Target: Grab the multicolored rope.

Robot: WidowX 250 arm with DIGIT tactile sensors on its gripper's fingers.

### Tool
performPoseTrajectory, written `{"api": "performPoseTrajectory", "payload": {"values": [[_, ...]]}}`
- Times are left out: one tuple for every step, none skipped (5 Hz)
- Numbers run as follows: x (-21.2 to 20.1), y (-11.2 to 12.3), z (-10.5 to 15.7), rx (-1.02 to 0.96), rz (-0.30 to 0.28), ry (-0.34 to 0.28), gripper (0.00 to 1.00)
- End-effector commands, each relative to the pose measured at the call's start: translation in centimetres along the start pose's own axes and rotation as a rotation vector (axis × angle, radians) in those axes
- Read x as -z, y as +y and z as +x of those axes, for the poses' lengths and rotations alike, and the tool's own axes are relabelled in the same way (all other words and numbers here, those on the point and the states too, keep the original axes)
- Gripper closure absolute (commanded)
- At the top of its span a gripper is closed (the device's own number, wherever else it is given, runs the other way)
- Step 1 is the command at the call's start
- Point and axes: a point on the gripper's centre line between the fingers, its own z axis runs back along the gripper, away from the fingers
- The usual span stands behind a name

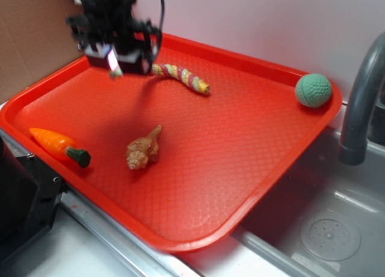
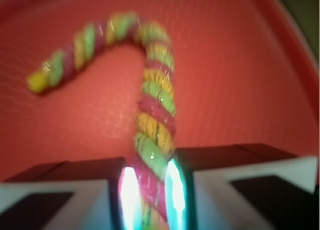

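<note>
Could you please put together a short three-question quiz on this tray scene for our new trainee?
1. True or false: the gripper has its fingers on either side of the multicolored rope.
2. Which toy lies nearest the seashell: A) the green ball, B) the toy carrot?
3. What do all the toys rest on?

Key: 1. True; the wrist view shows the rope's end between the pads. 2. B. 3. The red tray.

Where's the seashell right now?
In the exterior view, the seashell lies on the red tray's near-left part, just right of the toy carrot.
</note>
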Motion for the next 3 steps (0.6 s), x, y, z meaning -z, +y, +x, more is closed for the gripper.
{"api": "performPoseTrajectory", "payload": {"values": [[-10.6,4.0,3.6,-0.029,-0.132,-0.166,1.00],[-13.5,5.4,2.5,-0.195,-0.053,-0.259,1.00],[-13.2,5.5,2.4,-0.193,-0.035,-0.227,1.00]]}}
